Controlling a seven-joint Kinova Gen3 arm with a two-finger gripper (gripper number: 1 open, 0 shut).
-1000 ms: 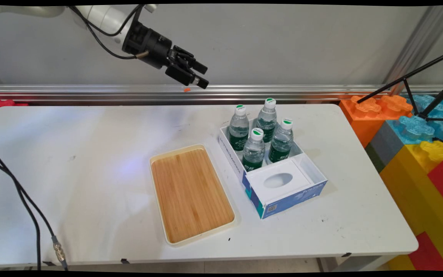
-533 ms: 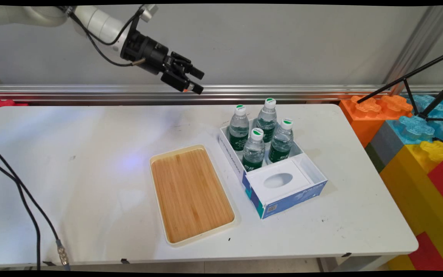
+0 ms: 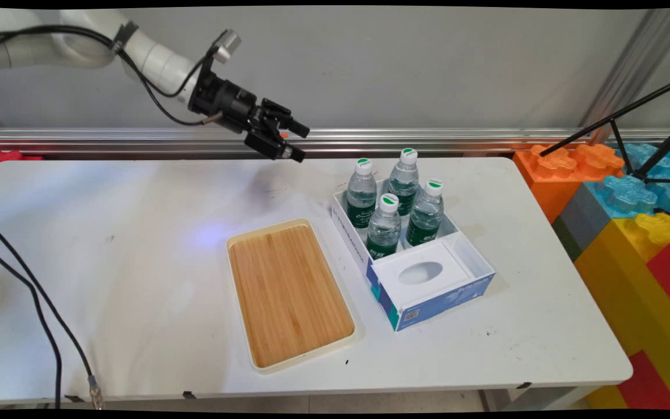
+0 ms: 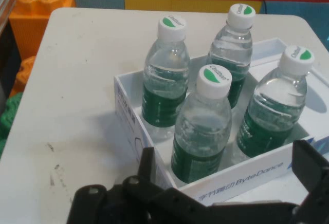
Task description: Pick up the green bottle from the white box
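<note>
Main view shows the pincer [image 3: 296, 142], its fingers apart and holding nothing, lower and nearer the desk [image 3: 108, 244] than a second ago, above the far edge and angled toward the four water bottles [image 3: 393, 203]. These stand upright in the back compartment of a white and blue box [image 3: 428, 291] lettered "ByteDance", just beside a wooden tray [image 3: 288, 294].
</note>
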